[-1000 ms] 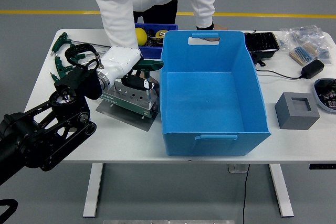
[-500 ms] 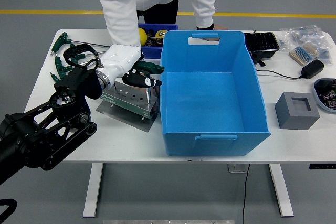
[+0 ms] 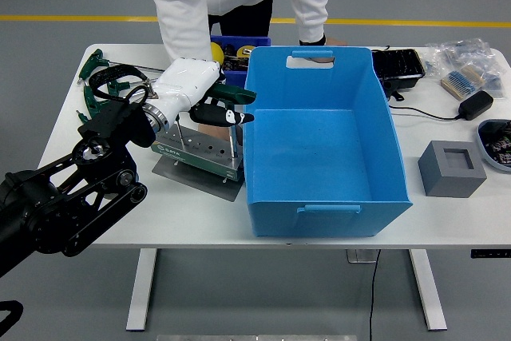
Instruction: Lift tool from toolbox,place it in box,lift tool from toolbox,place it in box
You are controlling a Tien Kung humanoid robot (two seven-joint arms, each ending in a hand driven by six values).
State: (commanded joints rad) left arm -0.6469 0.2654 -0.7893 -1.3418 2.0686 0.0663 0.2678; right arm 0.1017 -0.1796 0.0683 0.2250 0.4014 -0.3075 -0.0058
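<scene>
A grey metal toolbox rack [image 3: 196, 152] stands on its plate left of the big blue box [image 3: 319, 209], which has nothing in it. My left hand [image 3: 222, 112], white with black fingers, is above the rack's right end, shut on a green-handled tool [image 3: 238, 95]. The handle pokes out towards the box's left wall, and the thin shaft [image 3: 233, 138] hangs down to the rack. I cannot tell if its tip is still in the rack. My right hand is out of view.
Several green-handled tools [image 3: 97, 79] lie at the table's far left. A small blue bin [image 3: 233, 68] with a yellow ball sits behind the rack. A person stands at the far side, one hand [image 3: 313, 38] behind the box. A grey block [image 3: 451, 167], black tray [image 3: 397, 65] and charger [image 3: 477, 103] lie right.
My left hand has risen and moved right towards the blue box, drawing the green-handled tool up out of the rack. The person has shifted slightly.
</scene>
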